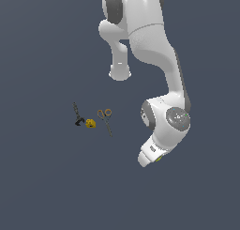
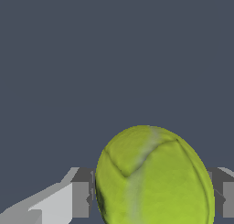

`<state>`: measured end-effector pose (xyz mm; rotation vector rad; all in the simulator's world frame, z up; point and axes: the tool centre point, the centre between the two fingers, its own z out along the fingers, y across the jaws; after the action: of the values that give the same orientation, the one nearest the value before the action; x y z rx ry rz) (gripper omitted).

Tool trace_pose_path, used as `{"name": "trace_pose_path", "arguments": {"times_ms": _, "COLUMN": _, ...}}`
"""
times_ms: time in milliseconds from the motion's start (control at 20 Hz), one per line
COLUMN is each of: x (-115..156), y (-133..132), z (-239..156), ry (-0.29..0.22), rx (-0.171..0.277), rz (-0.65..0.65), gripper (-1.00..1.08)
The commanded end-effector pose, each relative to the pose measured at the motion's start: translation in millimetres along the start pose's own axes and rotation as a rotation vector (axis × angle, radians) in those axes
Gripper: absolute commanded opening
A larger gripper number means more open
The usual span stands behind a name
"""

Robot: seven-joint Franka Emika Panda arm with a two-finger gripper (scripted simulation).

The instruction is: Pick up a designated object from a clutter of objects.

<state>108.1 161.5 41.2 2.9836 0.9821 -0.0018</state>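
Two dark fingers (image 2: 82, 193) of your gripper (image 2: 153, 195) are pressing against the round yellow-green tennis ball (image 2: 153, 177), gripping it between them. Well apart, orange-handled scissors (image 1: 106, 119), a small yellow-orange lump (image 1: 91, 124) and a thin dark clamp-like tool (image 1: 77, 115) are lying together on the grey surface (image 1: 42, 177).

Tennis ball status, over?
Tool shut on tennis ball, fingers at both sides. Scissors, yellow lump and dark clamp lie well off toward the exterior view's left. Nothing in the way.
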Motion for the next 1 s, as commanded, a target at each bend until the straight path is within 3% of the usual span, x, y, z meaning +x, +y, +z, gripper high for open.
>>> {"name": "trace_pose_path", "arguments": {"times_ms": 0, "x": 1, "y": -1, "z": 0, "ry": 0.001, "rx": 0.000, "rz": -0.001, "gripper": -1.00}}
{"name": "trace_pose_path", "arguments": {"times_ms": 500, "x": -8, "y": 3, "z": -7, "ry": 0.000, "rx": 0.000, "rz": 0.000, "gripper": -1.00}}
{"name": "trace_pose_path", "arguments": {"times_ms": 950, "x": -42, "y": 18, "z": -40, "ry": 0.000, "rx": -0.001, "rz": 0.000, "gripper": -1.00}}
